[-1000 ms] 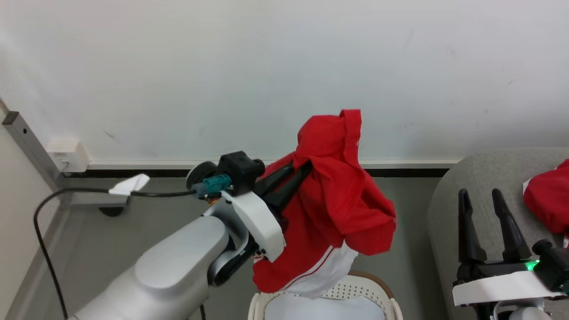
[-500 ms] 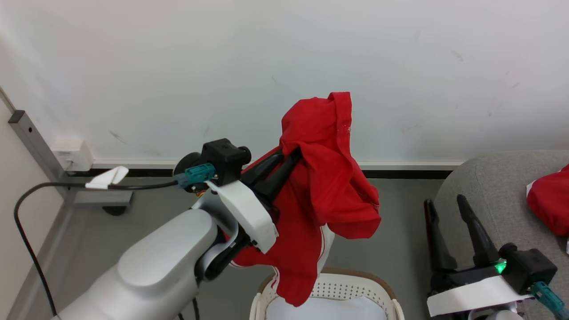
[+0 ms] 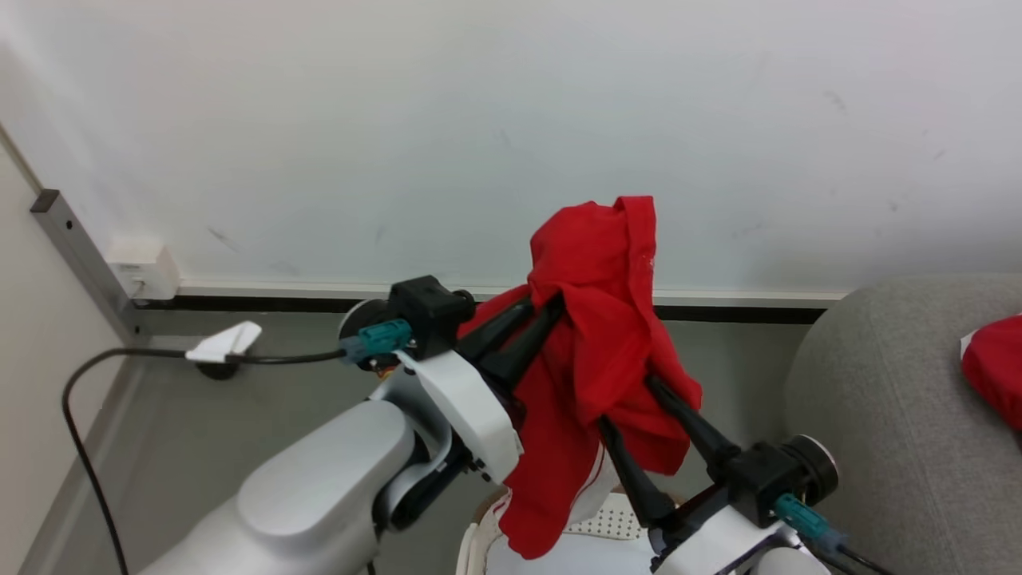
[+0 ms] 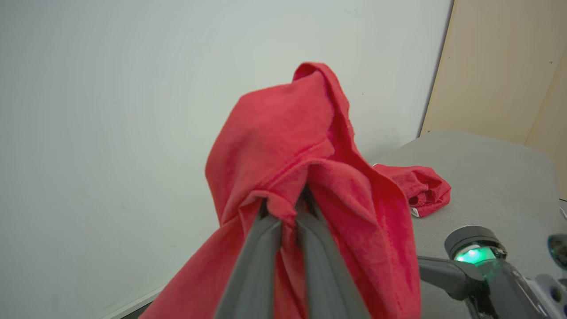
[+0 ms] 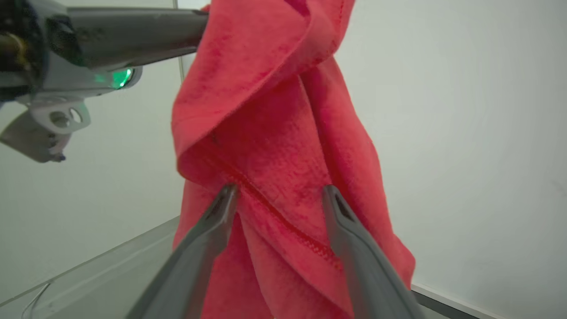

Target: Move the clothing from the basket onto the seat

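A red garment of the clothing point(image 3: 599, 319) hangs in the air, pinched near its top by my shut left gripper point(image 3: 543, 313). The left wrist view shows that gripper point(image 4: 285, 208) closed on a fold of the garment point(image 4: 305, 146). My right gripper point(image 3: 627, 403) reaches up from the lower right, open, with one finger on each side of the hanging cloth. In the right wrist view it point(image 5: 279, 192) stands wide against the garment point(image 5: 274, 146). The basket point(image 3: 607, 523) sits below the cloth. A second red garment point(image 3: 994, 363) lies on the grey seat point(image 3: 878, 415).
A white wall with a dark skirting strip stands close behind. A black cable point(image 3: 80, 431) with a white tag runs over the grey floor at the left, near a wall socket point(image 3: 144, 267). My left forearm point(image 3: 319, 495) crosses the lower left.
My right gripper has swung from beside the seat to the hanging garment and now straddles it. The left gripper has kept its hold. The camera has shifted slightly.
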{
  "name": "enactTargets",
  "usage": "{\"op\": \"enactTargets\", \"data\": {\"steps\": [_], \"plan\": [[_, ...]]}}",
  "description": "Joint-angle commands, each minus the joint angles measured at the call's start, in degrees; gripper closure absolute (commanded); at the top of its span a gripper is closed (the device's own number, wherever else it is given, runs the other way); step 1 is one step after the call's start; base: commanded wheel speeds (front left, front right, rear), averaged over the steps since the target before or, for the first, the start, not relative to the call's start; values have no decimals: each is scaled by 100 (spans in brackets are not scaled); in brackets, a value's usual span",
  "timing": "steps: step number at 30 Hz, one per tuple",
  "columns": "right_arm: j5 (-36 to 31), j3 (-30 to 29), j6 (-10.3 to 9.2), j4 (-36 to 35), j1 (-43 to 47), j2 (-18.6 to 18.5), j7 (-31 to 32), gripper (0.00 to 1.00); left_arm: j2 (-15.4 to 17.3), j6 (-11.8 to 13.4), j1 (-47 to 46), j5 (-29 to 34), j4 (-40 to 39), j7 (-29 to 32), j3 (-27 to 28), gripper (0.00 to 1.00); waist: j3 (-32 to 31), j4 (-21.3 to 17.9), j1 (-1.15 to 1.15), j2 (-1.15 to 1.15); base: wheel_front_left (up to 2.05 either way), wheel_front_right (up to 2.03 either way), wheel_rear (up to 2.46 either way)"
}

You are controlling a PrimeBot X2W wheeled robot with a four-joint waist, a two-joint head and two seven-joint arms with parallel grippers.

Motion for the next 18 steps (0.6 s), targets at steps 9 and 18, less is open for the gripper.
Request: {"op": "enactTargets", "data": {"steps": [9,18], "plan": [[162,340,-15,824,-461,-2,-2,0,-340,-108,124,101,-11,94,-330,100,-137,470,0,0,0,0,0],[19,-2,-15,1335,-399,9,-2,0,-605,-177,187,108,-92,222,-616,100,-253,879,0,0,0,0,0]]}}
